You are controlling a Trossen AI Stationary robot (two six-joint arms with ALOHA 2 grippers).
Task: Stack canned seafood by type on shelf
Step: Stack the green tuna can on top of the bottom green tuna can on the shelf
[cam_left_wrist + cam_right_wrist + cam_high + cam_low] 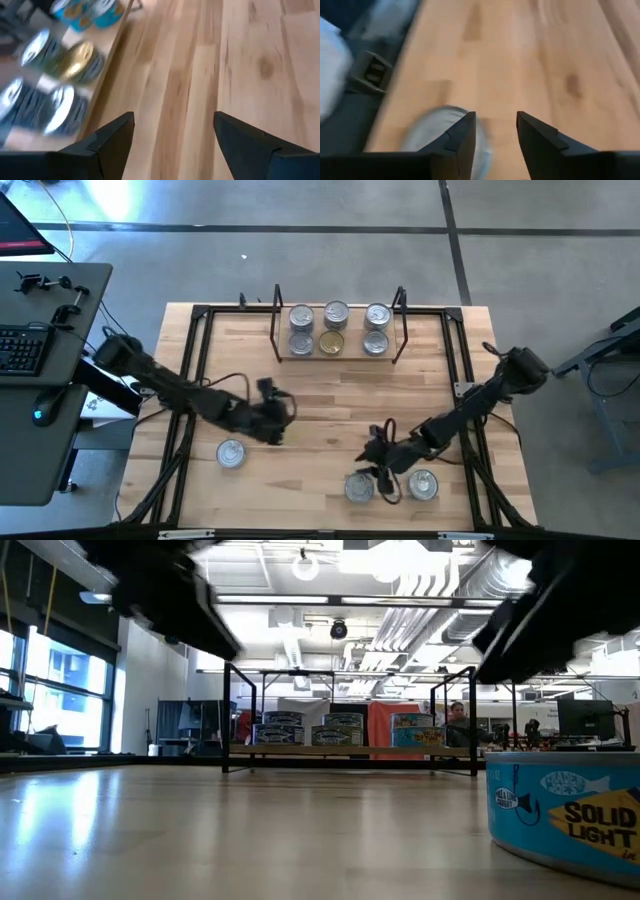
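Your left gripper hangs over bare tabletop, jaws wide and empty, beside a loose silver-lidded round tin. Your right gripper has jaws mostly closed, seemingly empty, just above two more silver tins near the front edge. Six tins, one gold-lidded, sit on the low light-wood shelf.

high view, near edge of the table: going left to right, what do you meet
lone silver-lidded tin → left gripper → silver-lidded tin → right gripper → silver-lidded tin
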